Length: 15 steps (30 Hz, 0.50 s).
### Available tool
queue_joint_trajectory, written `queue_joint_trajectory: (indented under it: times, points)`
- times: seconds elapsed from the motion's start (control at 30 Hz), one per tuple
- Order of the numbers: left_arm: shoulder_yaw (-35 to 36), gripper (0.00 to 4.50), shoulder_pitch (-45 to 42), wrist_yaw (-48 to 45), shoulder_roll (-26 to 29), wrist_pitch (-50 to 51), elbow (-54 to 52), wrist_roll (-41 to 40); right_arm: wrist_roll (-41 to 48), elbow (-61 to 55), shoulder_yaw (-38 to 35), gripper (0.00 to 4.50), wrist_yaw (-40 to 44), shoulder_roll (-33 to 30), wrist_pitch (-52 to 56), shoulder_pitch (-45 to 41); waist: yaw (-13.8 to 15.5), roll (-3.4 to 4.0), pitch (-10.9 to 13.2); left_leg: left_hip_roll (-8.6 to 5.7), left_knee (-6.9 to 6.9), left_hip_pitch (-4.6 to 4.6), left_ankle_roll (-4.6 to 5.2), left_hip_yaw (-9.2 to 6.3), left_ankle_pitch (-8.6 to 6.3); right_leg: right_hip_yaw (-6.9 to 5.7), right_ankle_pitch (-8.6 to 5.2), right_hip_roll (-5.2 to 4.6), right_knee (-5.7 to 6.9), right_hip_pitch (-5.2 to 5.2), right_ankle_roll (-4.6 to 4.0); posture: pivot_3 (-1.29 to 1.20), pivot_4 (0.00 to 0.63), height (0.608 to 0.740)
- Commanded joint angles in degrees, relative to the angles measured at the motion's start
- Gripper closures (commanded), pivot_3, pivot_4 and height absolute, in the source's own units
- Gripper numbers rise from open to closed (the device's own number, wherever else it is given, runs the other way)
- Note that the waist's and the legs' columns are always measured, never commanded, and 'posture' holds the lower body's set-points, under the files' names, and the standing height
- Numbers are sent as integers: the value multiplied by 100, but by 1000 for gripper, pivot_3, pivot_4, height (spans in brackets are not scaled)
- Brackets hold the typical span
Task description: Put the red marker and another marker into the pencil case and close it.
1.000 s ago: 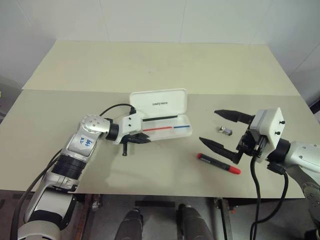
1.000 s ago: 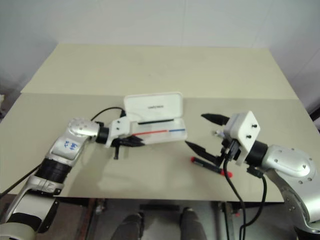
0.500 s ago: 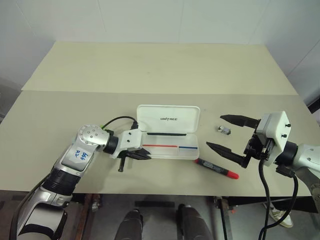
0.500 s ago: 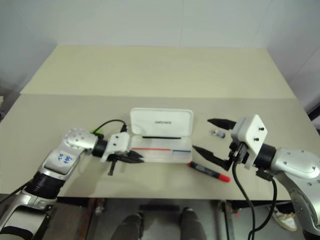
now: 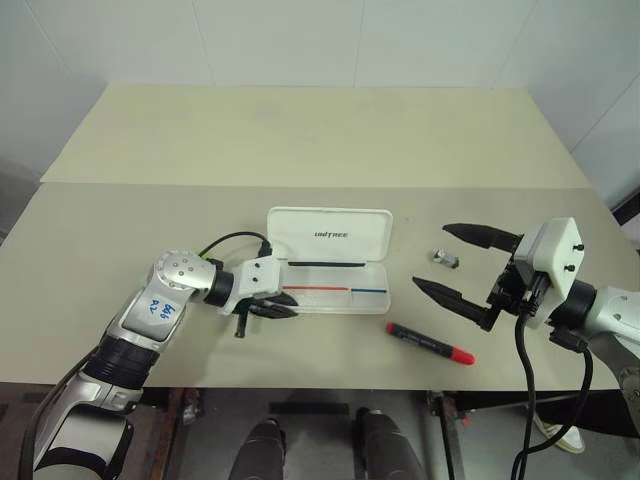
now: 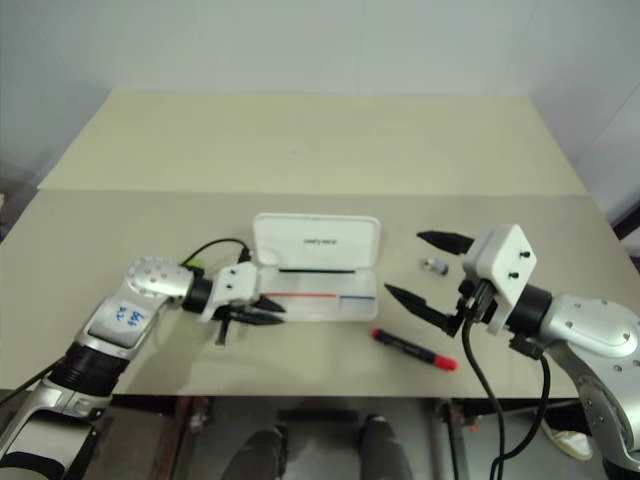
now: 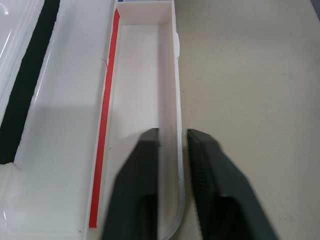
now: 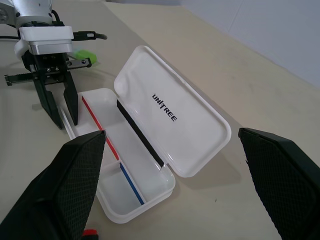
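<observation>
Your pencil case [image 5: 335,262] lay open mid-table, lid raised on its far side. Your left gripper [image 5: 283,305] sat at the case's left end, its jaws slightly apart straddling the near wall. Your right gripper [image 5: 470,263], jaws wide apart and empty, hovered right of the case. The red marker [image 5: 430,342] lay on the table near its lower finger.

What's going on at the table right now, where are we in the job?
The pencil case lies open on the table with nothing in it. The left gripper sits at the case's left end, its fingers a little apart astride the front wall. The right gripper hangs wide open above the table, holding nothing. The red marker lies on the table in front of the case. A green cap shows behind the left gripper.
</observation>
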Motion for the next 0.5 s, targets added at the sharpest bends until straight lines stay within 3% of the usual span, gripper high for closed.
queue_joint_trajectory:
  times: [0.03,0.43,0.5]
  points:
    - [59,3202,-20,6,31,3,-158,-103,65,-181,-11,0,-59,33,-52,-77,2,0,0,0,0,0,0,0,0,0,0,0,0,0,0,0,150,740]
    - [937,3202,101,-173,538,595,-954,-1051,-48,-19,160,0,-50,201,-161,-91,-3,0,0,0,0,-1,0,0,0,0,0,-1,0,0,0,0,150,740]
    - [1338,2829,172,-225,596,753,-1229,-1543,-87,41,172,0,-22,247,-176,-34,-5,0,0,0,-1,-1,0,0,0,0,0,-1,-1,0,0,0,150,740]
